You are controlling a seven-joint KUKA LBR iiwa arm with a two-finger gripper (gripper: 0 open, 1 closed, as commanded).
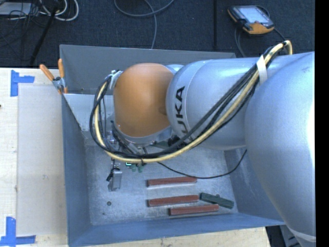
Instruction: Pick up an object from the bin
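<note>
Gripper [114, 179] over bare bin [87, 205] floor, left of three brown bars [173, 200]; open or closed, can't tell. Closing here likely grabs nothing.

Fairly bright light falls from above. The silver arm [267, 112] carries a broad pale sheen, and its orange cover [141, 99] shows 1 soft highlight. Shadow pools beneath the arm on the floor of the grey bin [77, 189]. The carpet [180, 19] behind is dim.
</note>
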